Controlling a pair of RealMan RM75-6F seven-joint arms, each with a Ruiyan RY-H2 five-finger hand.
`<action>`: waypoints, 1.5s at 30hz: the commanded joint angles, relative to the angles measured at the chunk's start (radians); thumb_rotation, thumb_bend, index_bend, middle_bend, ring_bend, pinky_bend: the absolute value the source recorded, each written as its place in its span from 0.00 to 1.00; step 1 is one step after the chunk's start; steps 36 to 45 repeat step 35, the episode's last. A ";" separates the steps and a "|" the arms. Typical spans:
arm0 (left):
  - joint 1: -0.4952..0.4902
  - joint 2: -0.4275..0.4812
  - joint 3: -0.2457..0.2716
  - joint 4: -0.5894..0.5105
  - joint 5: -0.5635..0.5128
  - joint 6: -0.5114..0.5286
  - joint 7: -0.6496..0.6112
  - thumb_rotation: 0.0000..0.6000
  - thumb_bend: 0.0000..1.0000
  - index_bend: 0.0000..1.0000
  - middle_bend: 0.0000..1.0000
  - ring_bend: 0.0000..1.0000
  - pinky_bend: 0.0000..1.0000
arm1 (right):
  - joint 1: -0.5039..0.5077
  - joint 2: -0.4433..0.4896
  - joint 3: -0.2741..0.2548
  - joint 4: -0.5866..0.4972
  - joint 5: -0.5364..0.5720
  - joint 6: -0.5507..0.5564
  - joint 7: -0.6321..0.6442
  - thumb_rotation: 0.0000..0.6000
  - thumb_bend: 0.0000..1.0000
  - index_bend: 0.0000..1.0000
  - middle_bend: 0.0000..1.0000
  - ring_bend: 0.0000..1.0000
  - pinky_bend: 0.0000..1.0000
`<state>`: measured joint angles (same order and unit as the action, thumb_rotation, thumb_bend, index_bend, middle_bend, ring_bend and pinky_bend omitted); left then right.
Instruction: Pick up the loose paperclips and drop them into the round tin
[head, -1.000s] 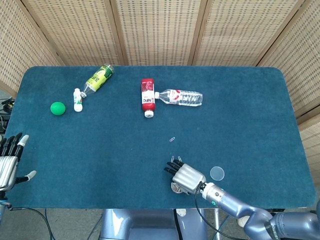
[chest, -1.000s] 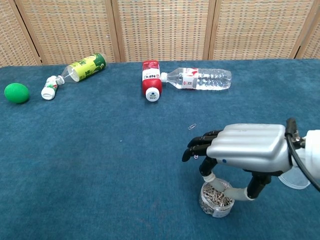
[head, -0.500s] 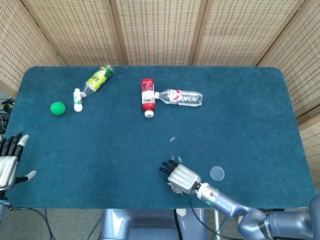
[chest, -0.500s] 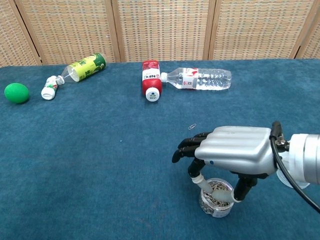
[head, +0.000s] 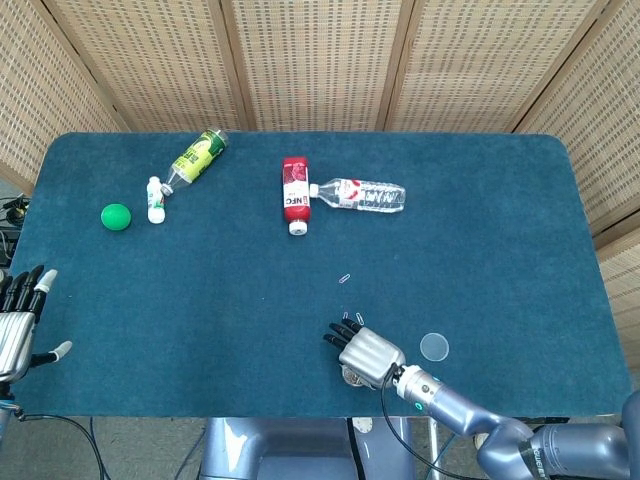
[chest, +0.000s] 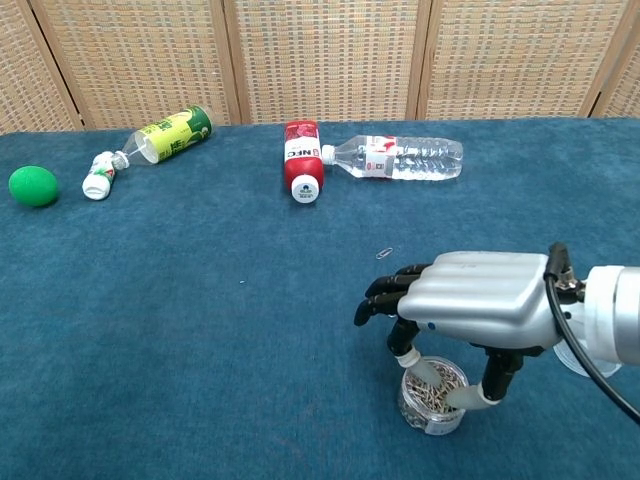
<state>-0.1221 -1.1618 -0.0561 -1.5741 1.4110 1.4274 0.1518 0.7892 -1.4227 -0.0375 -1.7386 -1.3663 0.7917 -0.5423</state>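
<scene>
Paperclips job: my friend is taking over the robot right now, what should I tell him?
Right hand hovers right over the round tin, fingers pointing down; I can't tell if it holds a clip.
Left hand is idle at the table edge, fingers apart, holding nothing.
Done: the tin already has many clips.
Left: three loose paperclips lie beyond the tin. The tin's lid lies beside it.

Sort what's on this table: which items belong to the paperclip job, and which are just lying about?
Job items:
round tin, part-filled with clips
three loose paperclips on the cloth
right hand above the tin
clear lid beside it

Lying about:
green ball
green bottle
small white bottle
red bottle
clear water bottle
</scene>
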 joint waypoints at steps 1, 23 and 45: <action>0.001 0.000 0.000 -0.001 0.001 0.001 0.000 1.00 0.00 0.00 0.00 0.00 0.00 | -0.002 0.006 0.001 -0.012 -0.002 0.009 -0.003 1.00 0.26 0.58 0.11 0.00 0.10; 0.015 0.015 0.005 -0.001 0.031 0.033 -0.047 1.00 0.00 0.00 0.00 0.00 0.00 | -0.319 0.204 0.050 0.069 -0.011 0.532 0.163 1.00 0.00 0.00 0.00 0.00 0.00; 0.031 0.043 0.017 -0.035 0.046 0.049 -0.055 1.00 0.00 0.00 0.00 0.00 0.00 | -0.476 0.155 0.027 0.197 -0.103 0.737 0.191 1.00 0.00 0.00 0.00 0.00 0.00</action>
